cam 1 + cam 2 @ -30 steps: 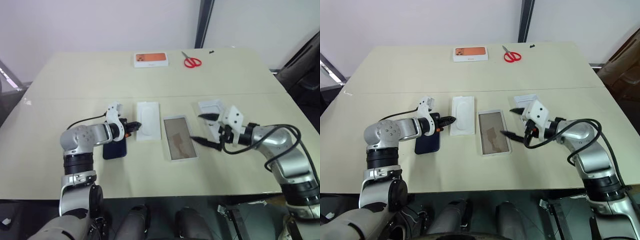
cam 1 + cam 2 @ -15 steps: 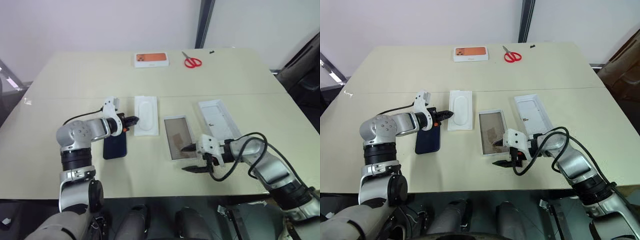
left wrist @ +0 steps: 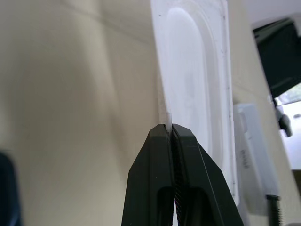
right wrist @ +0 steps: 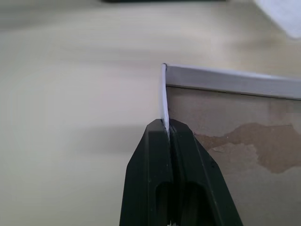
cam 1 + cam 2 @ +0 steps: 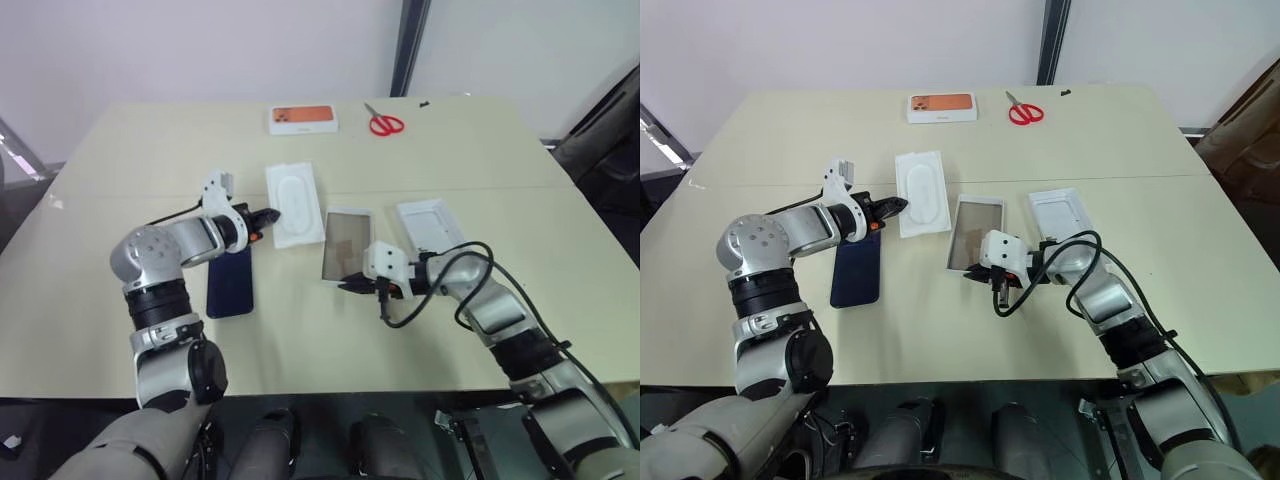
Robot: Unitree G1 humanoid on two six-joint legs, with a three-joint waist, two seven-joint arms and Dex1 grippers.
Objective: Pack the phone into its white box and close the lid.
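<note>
Navy-blue phone (image 5: pixel 857 272) lies lengthwise at centre-left of the tabletop (image 5: pixel 940 340), nearer the left tool (image 5: pixel 897 205) pinching the tray insert (image 5: pixel 922 192) than the right tool (image 5: pixel 970 272) clamping the white box (image 5: pixel 974 233).

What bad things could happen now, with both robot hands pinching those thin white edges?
1. The right tool pinches only the thin wall of the white box, near a corner. That wall might bend, or the box might slip free.
2. The left tool pinches just the rim of the white tray insert, so it could twist or drop.
3. The phone lies on the table under the left arm, so a dropped insert or a low move might knock it.
</note>
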